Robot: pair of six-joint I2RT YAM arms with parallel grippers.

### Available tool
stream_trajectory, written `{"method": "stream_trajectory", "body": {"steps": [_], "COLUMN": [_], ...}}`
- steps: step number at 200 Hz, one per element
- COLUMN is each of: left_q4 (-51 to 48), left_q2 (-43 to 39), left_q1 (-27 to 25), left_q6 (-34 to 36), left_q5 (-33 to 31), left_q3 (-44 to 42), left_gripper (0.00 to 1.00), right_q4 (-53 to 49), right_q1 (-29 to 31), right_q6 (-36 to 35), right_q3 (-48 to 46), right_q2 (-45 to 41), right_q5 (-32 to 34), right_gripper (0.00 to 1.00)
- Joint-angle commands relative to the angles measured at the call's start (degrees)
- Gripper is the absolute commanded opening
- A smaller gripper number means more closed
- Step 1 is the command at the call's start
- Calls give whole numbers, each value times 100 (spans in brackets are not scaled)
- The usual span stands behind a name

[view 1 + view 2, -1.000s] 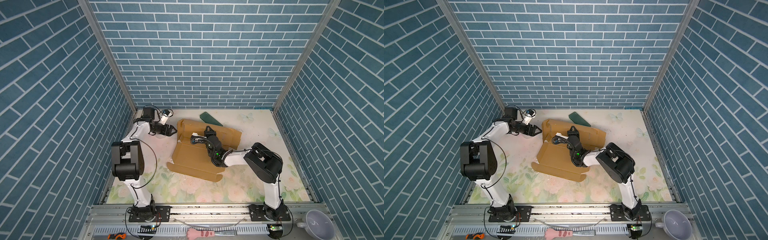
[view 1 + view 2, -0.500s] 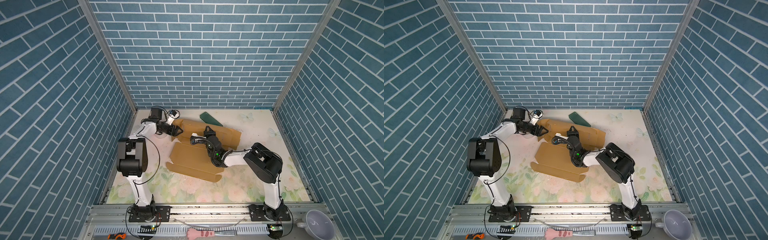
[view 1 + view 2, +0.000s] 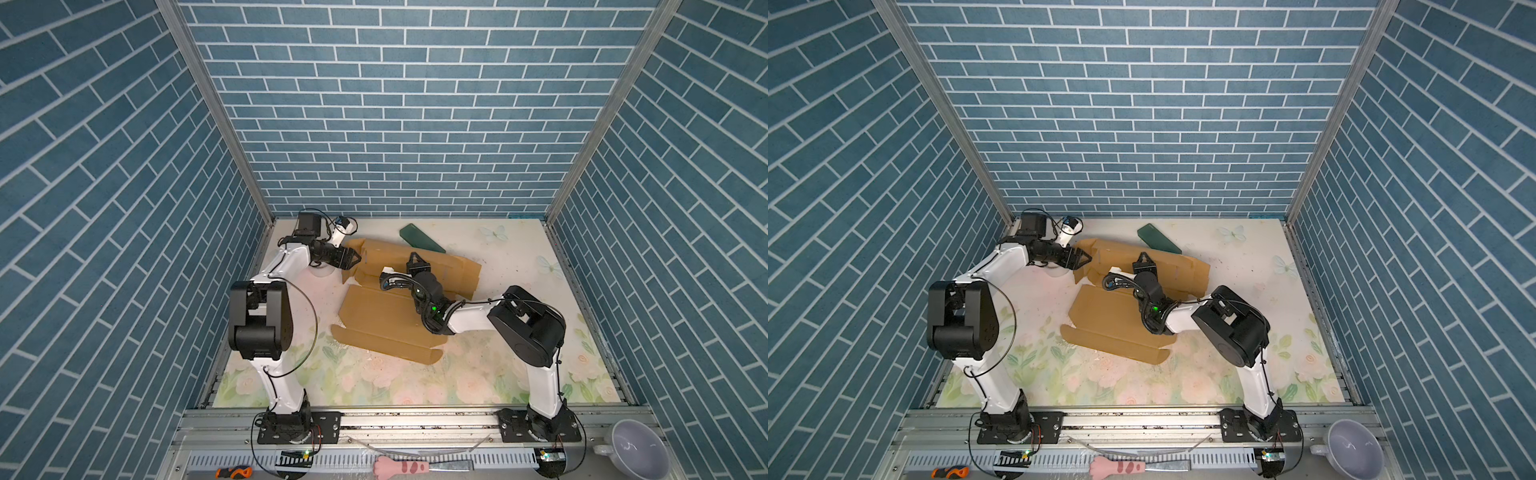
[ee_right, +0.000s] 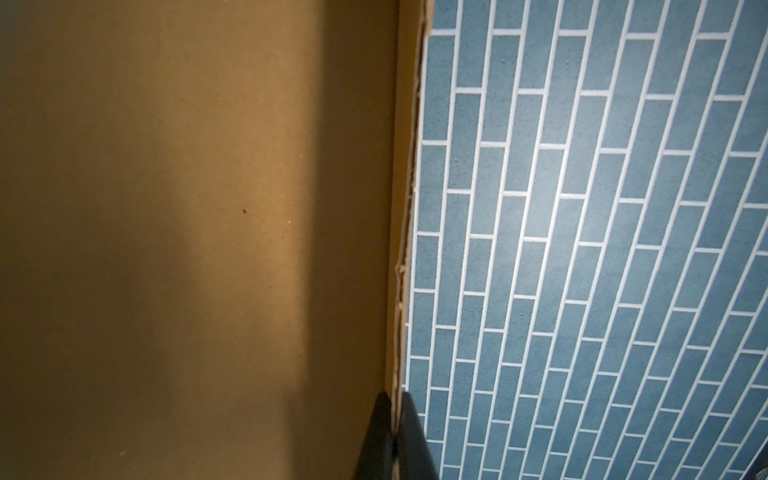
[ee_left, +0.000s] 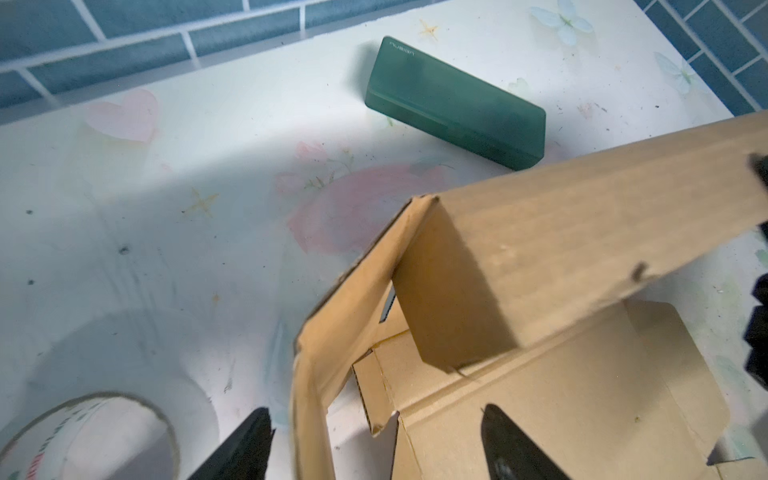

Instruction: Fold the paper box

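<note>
While a wall of the box (image 3: 382, 316) is clenched by the right pincer (image 4: 392, 436), the end flap (image 5: 328, 324), straddled by the released left pincer (image 5: 374, 411), is judged due for folding inward.

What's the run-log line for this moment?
paper box: partly folded | left gripper: open, astride side flap | right gripper: shut on box edge

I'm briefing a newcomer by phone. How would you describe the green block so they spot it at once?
Find the floral table, then its far edge by the brick wall. Just behind the paper box lies the green block: small, flat and dark green, unlike the large brown cardboard.
</note>
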Motion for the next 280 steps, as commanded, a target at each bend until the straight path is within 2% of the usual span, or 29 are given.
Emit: {"method": "stream_trajectory", "body": {"steps": [1, 29, 38, 49, 70, 87, 113, 130, 150, 181, 231, 259, 280], "left_q4": [-576, -738, -848, -868, -210, 351, 551, 754, 1101, 1207, 1779, 1656, 1239], "left_q2": [-109, -267, -455, -813, -1672, -2279, -2665, -2594, -2393, -2121, -1687, -1469, -1339], "left_q1": [212, 778, 811, 806, 781, 489, -455, -915, -1134, -1133, -1137, -1173, -1169], "left_q6": [-25, -639, -723, -972, -1990, -2709, -2968, -3159, -3298, -3193, -3493, -3615, -3777], "left_q5": [-203, 258, 172, -30, -30, -533, -1448, -1611, -1832, -2442, -2517, -2606, -2981], "left_q3": [121, 165, 99, -131, -1001, -1853, -2679, -3009, -3344, -3531, -3854, -3902, -3762], "left_gripper": [82, 80, 77, 74, 61, 51, 50, 49, 45, 36, 31, 21, 16], "right_q4": [-216, -260, -276, -267, -262, -269, -270, -299, -293, -304, -260, -236, -200], "right_q1": [44, 35, 35, 31, 27, 14, -4, -8, -9, -12, -7, -14, -9], "right_q6": [-232, -205, -196, -200, -213, -213, -180, -145, -143, -108, -108, -99, -99], "right_q3": [-161, -169, -155, -132, -109, -119, -136, -179, -198, -219, -206, -210, -186], "right_q2": [-54, -74, -64, -42, -12, -27, -53, -102, -123, -153, -133, -134, -107], "right_q5": [-152, -156, -169, -159, -161, -169, -173, -183, -187, -186, -188, -207, -221], "right_gripper": [0, 0, 0, 0, 0, 0, 0, 0, 0, 0, 0, 0, 0]}}
